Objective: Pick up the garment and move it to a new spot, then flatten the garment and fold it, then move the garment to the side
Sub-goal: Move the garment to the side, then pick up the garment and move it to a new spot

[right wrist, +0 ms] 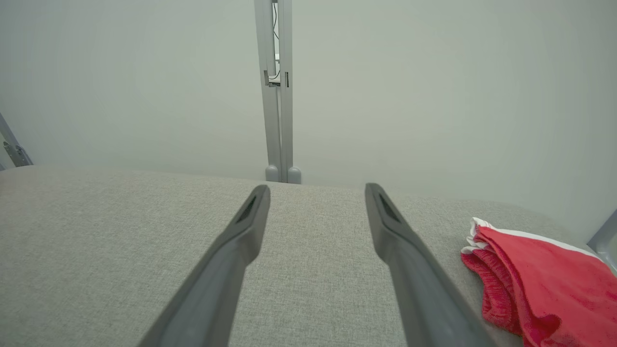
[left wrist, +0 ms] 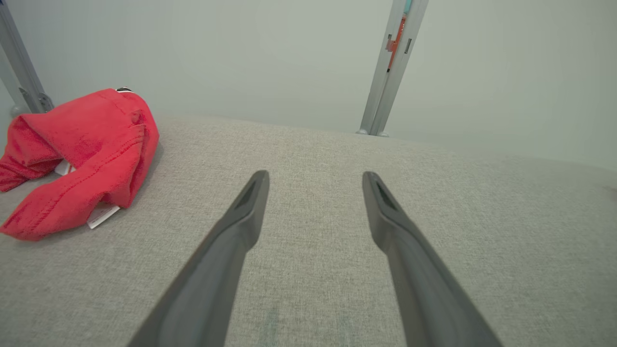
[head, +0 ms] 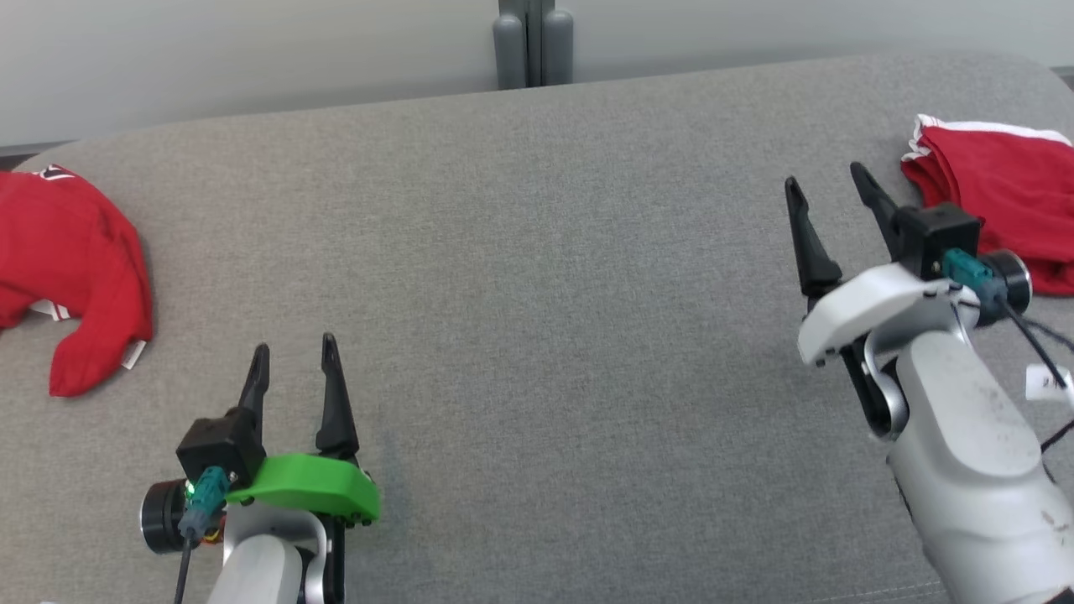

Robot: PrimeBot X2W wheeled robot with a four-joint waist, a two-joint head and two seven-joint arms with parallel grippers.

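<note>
The left gripper (head: 295,344) is hovering wide open and empty over the near-left part of the grey fabric-covered bench (head: 537,252), probably readying a reach. The right gripper (head: 825,174), equally spread and empty, is hanging farther along by the right edge. A crumpled red cloth garment (head: 75,252) is lying at the left edge; a folded red garment with white trim (head: 998,184) is sitting near the far-right corner, seemingly set aside.

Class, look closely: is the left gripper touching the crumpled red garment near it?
Apart. The left wrist view shows bare grey fabric surface between the open left gripper and the crumpled red garment.
</note>
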